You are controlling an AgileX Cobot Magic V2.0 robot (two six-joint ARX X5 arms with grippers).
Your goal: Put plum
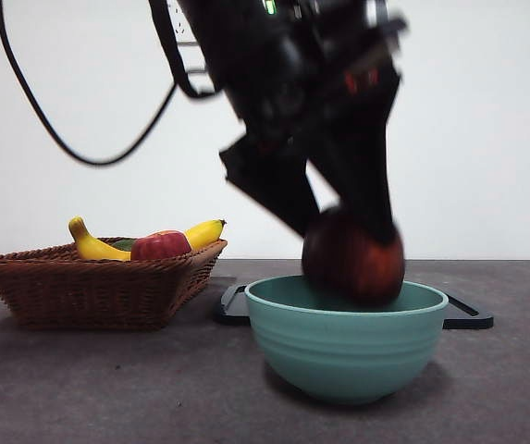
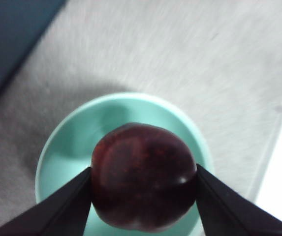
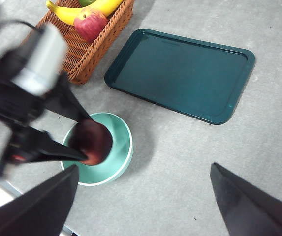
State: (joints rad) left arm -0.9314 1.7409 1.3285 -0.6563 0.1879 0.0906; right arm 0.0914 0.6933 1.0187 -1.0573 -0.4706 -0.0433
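A glossy dark maroon plum (image 2: 141,177) is clamped between the two black jaws of my left gripper (image 2: 143,189). It hangs just over the opening of a mint-green bowl (image 2: 72,147), its underside level with the rim. From the front, the plum (image 1: 351,259) dips into the bowl (image 1: 343,342) under the dark arm, where the left gripper (image 1: 350,242) grips it. In the right wrist view the plum (image 3: 92,141) shows above the bowl (image 3: 121,147). My right gripper (image 3: 143,196) hovers high above the table, open and holding nothing.
A wicker basket (image 1: 98,282) at the left holds bananas (image 1: 93,245) and a red apple (image 1: 161,245). A dark teal tray (image 3: 180,73) lies flat behind the bowl. Black cables hang at the upper left.
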